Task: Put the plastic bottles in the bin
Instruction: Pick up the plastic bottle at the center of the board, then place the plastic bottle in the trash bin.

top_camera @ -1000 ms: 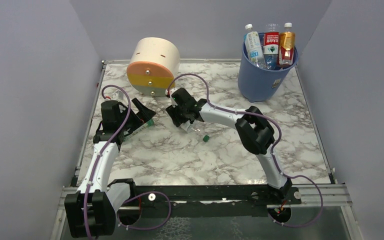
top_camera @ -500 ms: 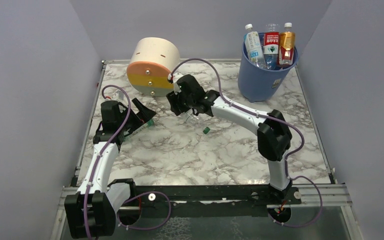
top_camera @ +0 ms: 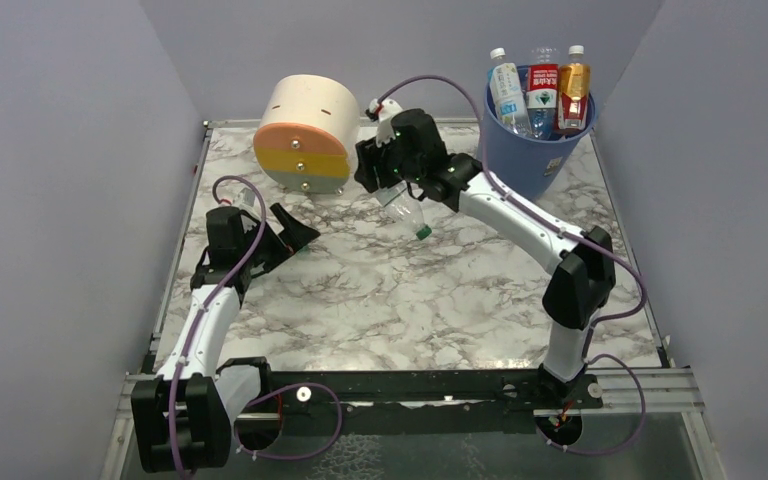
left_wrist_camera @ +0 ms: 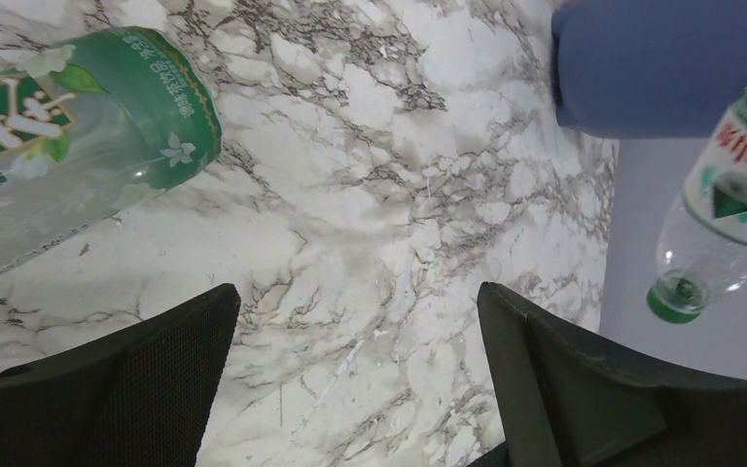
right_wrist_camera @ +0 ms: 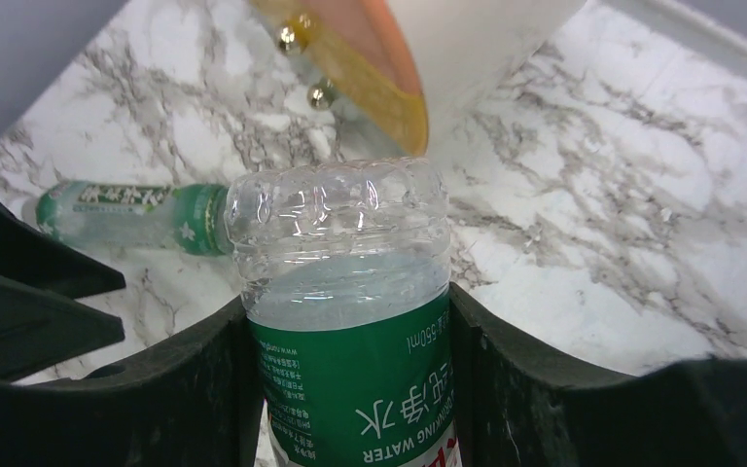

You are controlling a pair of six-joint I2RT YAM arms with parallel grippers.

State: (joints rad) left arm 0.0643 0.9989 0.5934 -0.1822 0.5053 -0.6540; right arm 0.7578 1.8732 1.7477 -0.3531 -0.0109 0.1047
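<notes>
My right gripper (top_camera: 390, 182) is shut on a clear plastic bottle (top_camera: 410, 212) with a green label, held in the air left of the bin with its green cap hanging down. In the right wrist view its fingers (right_wrist_camera: 204, 379) press both sides of that bottle (right_wrist_camera: 345, 263). The blue bin (top_camera: 520, 160) stands at the back right with three bottles (top_camera: 542, 88) sticking out of it. My left gripper (top_camera: 298, 228) is open and low over the table. A second green-labelled bottle (left_wrist_camera: 78, 126) lies on the marble just beyond its empty fingers (left_wrist_camera: 156, 379).
A cream, orange and yellow cylinder (top_camera: 305, 135) lies on its side at the back left, close to the lying bottle (right_wrist_camera: 126, 209). Grey walls close in the marble table (top_camera: 410, 310) on three sides. The left wrist view shows the bin's base (left_wrist_camera: 661, 68) far off.
My right arm has lifted the green-labelled bottle off the table and raised it almost straight up. The left arm has shifted only slightly.
</notes>
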